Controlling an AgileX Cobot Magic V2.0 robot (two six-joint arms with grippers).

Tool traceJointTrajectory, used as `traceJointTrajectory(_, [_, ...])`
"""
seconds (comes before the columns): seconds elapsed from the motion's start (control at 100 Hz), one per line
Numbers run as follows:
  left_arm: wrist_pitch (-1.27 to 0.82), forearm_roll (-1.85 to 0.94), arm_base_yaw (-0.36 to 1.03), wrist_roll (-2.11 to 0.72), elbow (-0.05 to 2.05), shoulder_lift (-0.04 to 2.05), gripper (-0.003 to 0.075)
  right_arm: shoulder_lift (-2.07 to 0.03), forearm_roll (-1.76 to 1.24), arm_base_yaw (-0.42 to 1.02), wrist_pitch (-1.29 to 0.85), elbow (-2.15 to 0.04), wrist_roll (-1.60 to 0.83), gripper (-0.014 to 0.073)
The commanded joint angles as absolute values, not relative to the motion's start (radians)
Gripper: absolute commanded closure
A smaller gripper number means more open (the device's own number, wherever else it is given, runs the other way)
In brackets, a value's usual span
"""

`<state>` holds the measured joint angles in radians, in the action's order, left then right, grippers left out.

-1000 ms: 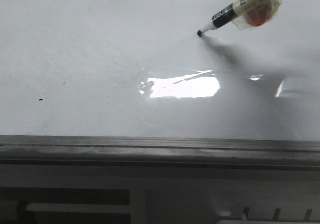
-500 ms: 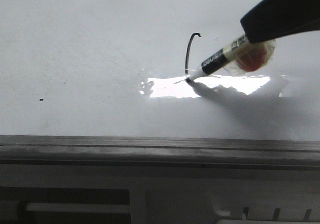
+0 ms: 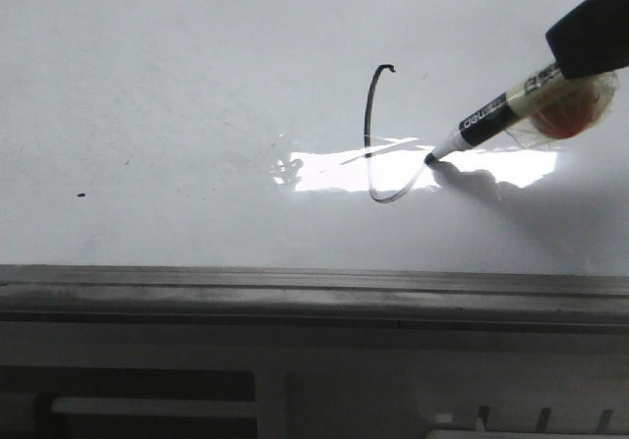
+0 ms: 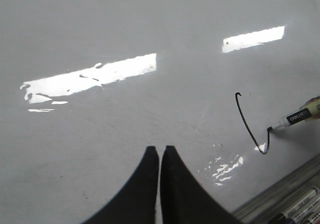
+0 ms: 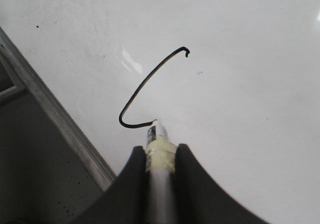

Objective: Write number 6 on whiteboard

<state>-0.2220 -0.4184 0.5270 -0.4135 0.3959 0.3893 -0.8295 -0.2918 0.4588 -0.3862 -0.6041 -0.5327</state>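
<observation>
The 6 [image 3: 373, 135], a thin black stroke with a small top hook and an unclosed bottom curve, lies on the glossy white board [image 3: 177, 85], right of centre, near its railed front edge.

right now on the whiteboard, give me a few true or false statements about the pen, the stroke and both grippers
1. The marker tip touches the whiteboard at the end of the drawn line. True.
2. The number 6 is finished, with its loop closed. False: only the tall stroke and the bottom curve are drawn; the loop is open.
3. The right gripper is shut on the marker. True.
4. The left gripper holds a second marker. False: its fingers are closed together with nothing between them.
5. The small black dot sits right beside the stroke. False: it lies far off toward the robot's left.
</observation>
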Motion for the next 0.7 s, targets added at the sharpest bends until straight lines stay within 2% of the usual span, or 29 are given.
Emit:
traceJointTrajectory(0.0, [-0.158,-0.436,0.524,-0.404,0.423,0.397,0.0739,-0.835,-0.261,0.442,-0.262,-0.624,-0.543,0.0638])
traceJointTrajectory(0.4, [-0.158,-0.436,0.524,-0.404,0.423,0.397,0.0739,-0.945,-0.284,0.56,-0.189,-0.624,-0.543,0.0638])
traceJointTrajectory(0.58, [-0.162,-0.441,0.524,-0.404,0.423,0.397,0.0739,-0.91,-0.289,0.578,-0.189,-0.65,-0.543,0.0638])
traceJointTrajectory(0.69, [-0.246,-0.467,0.524,-0.406,0.423,0.411,0.0738,-0.85,-0.289,0.629,-0.188,-0.705,-0.543,0.0638])
